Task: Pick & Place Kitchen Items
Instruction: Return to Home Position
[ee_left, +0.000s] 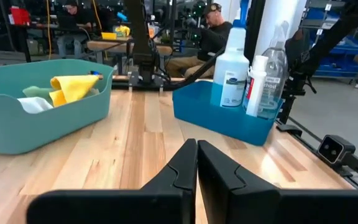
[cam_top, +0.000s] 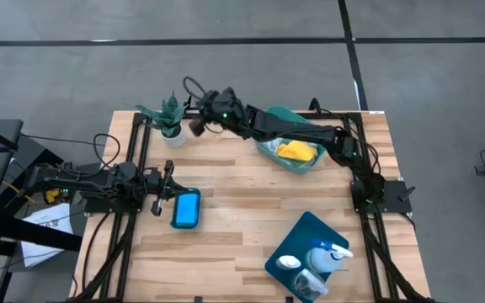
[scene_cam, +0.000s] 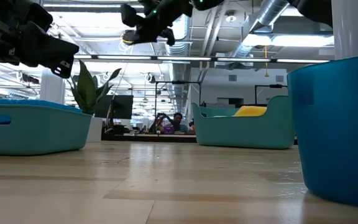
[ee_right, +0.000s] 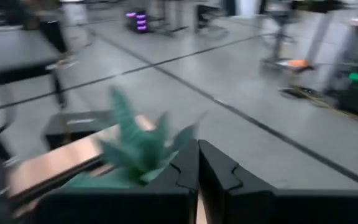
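A teal tub [cam_top: 289, 153] at the far right of the table holds a yellow cloth [cam_top: 298, 151] along with green and white cloths [ee_left: 35, 99]. A blue tray [cam_top: 306, 244] at the near right holds a pale-blue spray bottle [cam_top: 327, 255], a small white bottle [ee_left: 257, 84] and a clear spray bottle. A small teal tub with blue contents [cam_top: 186, 209] sits at the near left. My right gripper [cam_top: 196, 126] hangs shut high above the table beside the potted plant [cam_top: 171, 118]. My left gripper [cam_top: 172, 190] is shut at the left, just beyond the small tub, holding nothing.
The potted plant stands at the far left corner, blurred just ahead of my right gripper [ee_right: 197, 163] in its wrist view. Bare wood lies in the table's middle [cam_top: 242, 198]. People sit at desks beyond the table [scene_cam: 166, 122].
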You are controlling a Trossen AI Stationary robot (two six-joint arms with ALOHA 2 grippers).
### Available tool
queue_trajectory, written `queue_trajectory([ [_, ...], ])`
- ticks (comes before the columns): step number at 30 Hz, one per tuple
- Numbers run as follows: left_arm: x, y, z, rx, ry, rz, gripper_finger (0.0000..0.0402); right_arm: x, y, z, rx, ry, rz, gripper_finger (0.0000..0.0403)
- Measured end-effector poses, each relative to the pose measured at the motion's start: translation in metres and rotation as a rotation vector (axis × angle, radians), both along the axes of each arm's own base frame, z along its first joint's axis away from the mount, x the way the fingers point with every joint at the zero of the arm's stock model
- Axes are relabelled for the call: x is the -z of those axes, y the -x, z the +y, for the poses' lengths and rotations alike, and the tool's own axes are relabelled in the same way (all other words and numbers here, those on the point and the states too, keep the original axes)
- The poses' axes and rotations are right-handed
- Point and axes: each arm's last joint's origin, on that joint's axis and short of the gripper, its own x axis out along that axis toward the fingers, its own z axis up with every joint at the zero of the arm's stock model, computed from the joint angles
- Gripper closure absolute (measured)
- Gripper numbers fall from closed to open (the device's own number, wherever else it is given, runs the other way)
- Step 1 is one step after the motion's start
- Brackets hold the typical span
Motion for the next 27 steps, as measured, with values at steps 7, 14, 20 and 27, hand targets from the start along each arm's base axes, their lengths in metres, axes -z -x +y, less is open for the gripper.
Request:
queue_trajectory([
  [7, 0.000, 0.000, 0.000, 0.000, 0.000, 0.005, 0.0396, 0.033, -0.002, 0.008, -0.239, -0.017, -0.041, 0.0403],
  [14, 0.000, 0.000, 0.000, 0.001, 0.000, 0.004, 0.0390, 0.061, 0.021, 0.021, -0.376, -0.013, -0.024, 0.0403],
  [20, 0.000, 0.000, 0.000, 0.000, 0.000, 0.003, 0.0392, 0.085, 0.041, 0.046, -0.558, 0.015, -0.046, 0.0403],
  [27, 0.000, 0.000, 0.000, 0.001, 0.000, 0.004, 0.0387, 0.120, 0.063, 0.083, -0.751, 0.092, -0.218, 0.0403],
])
